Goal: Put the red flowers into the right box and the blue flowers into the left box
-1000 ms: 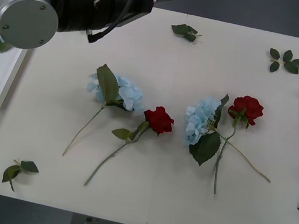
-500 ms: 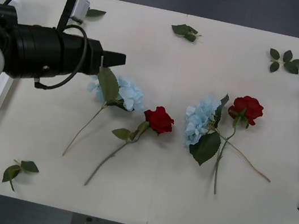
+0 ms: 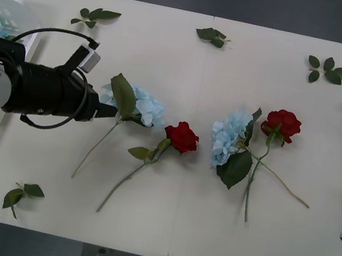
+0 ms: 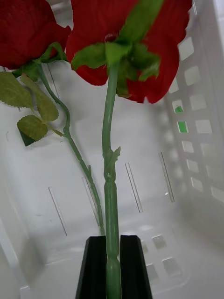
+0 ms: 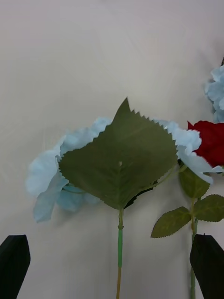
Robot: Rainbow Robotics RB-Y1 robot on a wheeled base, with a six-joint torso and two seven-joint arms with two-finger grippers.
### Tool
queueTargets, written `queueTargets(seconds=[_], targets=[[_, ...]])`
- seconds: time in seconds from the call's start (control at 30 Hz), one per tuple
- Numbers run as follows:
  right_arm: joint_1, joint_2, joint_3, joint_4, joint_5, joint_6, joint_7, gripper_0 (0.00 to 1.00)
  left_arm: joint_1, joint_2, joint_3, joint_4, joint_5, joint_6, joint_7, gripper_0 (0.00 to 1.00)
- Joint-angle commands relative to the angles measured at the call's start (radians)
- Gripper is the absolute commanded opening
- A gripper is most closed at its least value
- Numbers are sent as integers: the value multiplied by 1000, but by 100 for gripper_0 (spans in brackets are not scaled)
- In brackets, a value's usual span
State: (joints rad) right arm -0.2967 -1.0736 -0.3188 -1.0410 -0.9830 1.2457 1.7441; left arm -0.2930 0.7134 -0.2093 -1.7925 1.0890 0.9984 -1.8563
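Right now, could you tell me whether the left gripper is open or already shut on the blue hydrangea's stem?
Open. The left gripper has its black fingers spread wide apart, with the blue hydrangea's stem between them, untouched.

A lab-like test setup: a plain white table (two panels joined), dark floor beyond its far edge.

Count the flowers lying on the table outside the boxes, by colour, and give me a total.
Red flowers on the table: 2
Blue flowers on the table: 2, with the left gripper open at one stem
Total: 4
Not counted: 2 more red flowers at the right box, one stem clamped in the right gripper.
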Motion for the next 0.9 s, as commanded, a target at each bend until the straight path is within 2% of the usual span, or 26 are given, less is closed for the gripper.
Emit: queueTargets(seconds=[0.03,0.07,0.1,0.43,0.53,0.9], targets=[[2,-8,-8,-25,9,-43,-47,62,-23,18,-47,30,-23,-47,-84,100],[2,1,-8,-25,13,-52,-47,91,-28,20,-67,35,-46,-52,-84,100],[2,4,-8,-25,15,-57,-47,100,-31,18,-78,39,-60,-52,-81,100],[-12,11,-8,-57,6,-29,-34,100,-84,18,-182,127,-75,-78,-73,100],[-42,12,-17,-105,-13,67,-40,100,-109,9,-228,170,-78,-122,-73,100],[-168,40,-14,-180,-91,334,-64,100,-140,-15,-291,239,-109,-136,-72,100]])
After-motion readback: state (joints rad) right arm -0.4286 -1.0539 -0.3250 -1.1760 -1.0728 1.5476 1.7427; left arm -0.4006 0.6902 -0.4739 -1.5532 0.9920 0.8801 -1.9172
